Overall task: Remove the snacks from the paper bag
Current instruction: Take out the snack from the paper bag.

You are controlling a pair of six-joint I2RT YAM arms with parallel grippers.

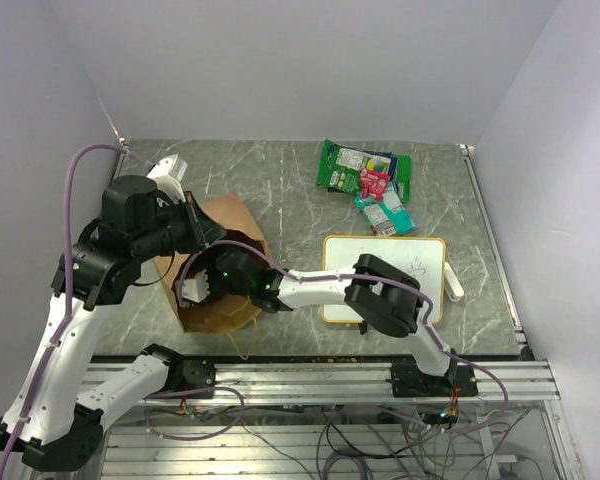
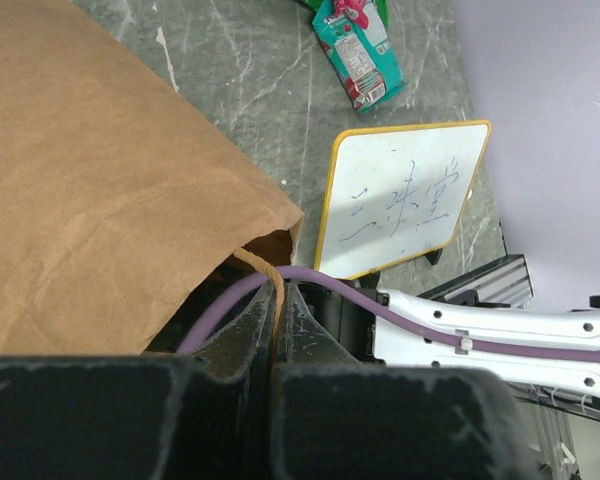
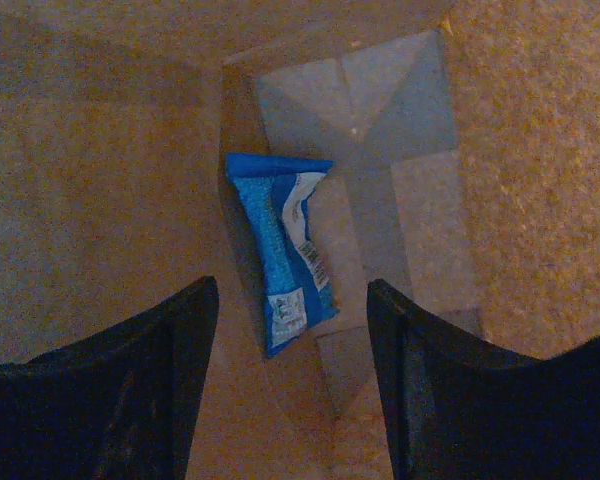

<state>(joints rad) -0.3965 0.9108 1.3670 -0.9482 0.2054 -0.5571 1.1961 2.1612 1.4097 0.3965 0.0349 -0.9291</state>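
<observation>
The brown paper bag (image 1: 228, 222) lies on its side at the left, its mouth facing the front. My left gripper (image 2: 276, 290) is shut on the bag's tan string handle (image 2: 265, 268) at the mouth. My right gripper (image 3: 292, 300) is inside the bag, open and empty, with a blue snack pouch (image 3: 283, 245) lying on the bag floor just beyond and between its fingers. Outside the bag, several snacks lie together at the back right: a green bag (image 1: 342, 165), a pink-red packet (image 1: 375, 183) and a teal pouch (image 1: 385, 212), which also shows in the left wrist view (image 2: 358, 52).
An orange-framed whiteboard (image 1: 385, 277) lies right of the paper bag, under my right arm's elbow; it also shows in the left wrist view (image 2: 405, 195). A white eraser (image 1: 453, 287) lies beside it. White walls enclose the table on three sides.
</observation>
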